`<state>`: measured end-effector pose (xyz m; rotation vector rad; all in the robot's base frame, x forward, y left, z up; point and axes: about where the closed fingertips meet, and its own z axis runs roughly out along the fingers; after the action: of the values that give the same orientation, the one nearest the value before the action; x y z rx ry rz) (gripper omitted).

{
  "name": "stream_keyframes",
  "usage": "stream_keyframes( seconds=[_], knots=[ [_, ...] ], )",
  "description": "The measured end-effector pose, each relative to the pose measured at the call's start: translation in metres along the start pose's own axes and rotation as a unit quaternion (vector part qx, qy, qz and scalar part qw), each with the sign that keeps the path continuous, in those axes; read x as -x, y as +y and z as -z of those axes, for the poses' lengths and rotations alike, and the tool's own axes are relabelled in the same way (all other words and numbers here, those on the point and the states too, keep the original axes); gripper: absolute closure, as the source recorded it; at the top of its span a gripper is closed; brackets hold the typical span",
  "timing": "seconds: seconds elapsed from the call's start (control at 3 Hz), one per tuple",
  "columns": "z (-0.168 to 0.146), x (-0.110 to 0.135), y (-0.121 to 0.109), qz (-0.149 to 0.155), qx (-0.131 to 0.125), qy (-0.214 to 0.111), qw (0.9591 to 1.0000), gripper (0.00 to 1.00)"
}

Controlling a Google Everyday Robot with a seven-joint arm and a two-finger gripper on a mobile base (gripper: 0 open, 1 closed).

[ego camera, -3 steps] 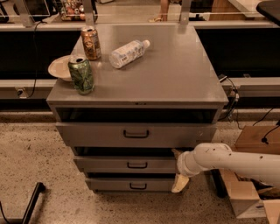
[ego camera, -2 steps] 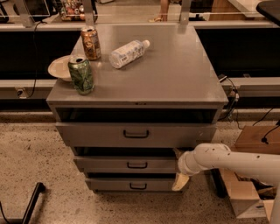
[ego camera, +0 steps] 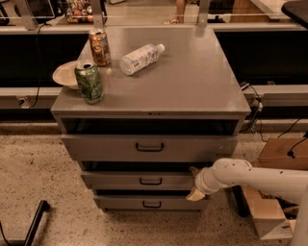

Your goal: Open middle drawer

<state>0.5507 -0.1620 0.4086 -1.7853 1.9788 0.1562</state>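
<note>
Speckled floor [ego camera: 43, 163] nearest, wide and open on the left apart from a black bar [ego camera: 32, 222] slanting in from the lower corner. Tighter on the right, with a cardboard box [ego camera: 279, 211] close beside the foot of the grey metal table [ego camera: 192, 81]. Lowest drawer [ego camera: 120, 202] set a little forward, a dark gap along its upper edge. Just above, at the right end of the middle drawer [ego camera: 115, 180], the gripper [ego camera: 194, 182] on a white arm [ego camera: 260, 178] reaching in low from the right edge. Fingers spread, one pale tip [ego camera: 193, 171] at the front's upper edge, the other below its lower edge, the end of the front between them. Middle drawer itself standing slightly out, a dark slot above it, its small dark handle [ego camera: 150, 181] well to the left of the gripper and untouched. Taller top drawer [ego camera: 96, 148] above, with a wide shadowed opening under the table's front lip. On top, a green can [ego camera: 89, 82] upright near the front left corner, a pale plate [ego camera: 62, 73] behind it overhanging the left edge, and a brown can [ego camera: 99, 47] upright farther back. Beside that, a clear bottle [ego camera: 139, 57] lying on its side, cap toward the rear right. Right half of the top plain grey out to its edges. Cables [ego camera: 255, 103] hanging off the right side. Farthest back, a low rail [ego camera: 260, 29] running across with two metal posts [ego camera: 98, 12].
</note>
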Motion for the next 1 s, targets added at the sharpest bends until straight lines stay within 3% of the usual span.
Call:
stream_keyframes(
  seconds=[0.33,1.0],
  knots=[
    [0.0034,0.0155,0.0223,-0.008,0.023,-0.011,0.9996,0.61],
    [0.0086,0.02,0.0265,-0.008,0.028,-0.013,0.9995,0.78]
  ],
)
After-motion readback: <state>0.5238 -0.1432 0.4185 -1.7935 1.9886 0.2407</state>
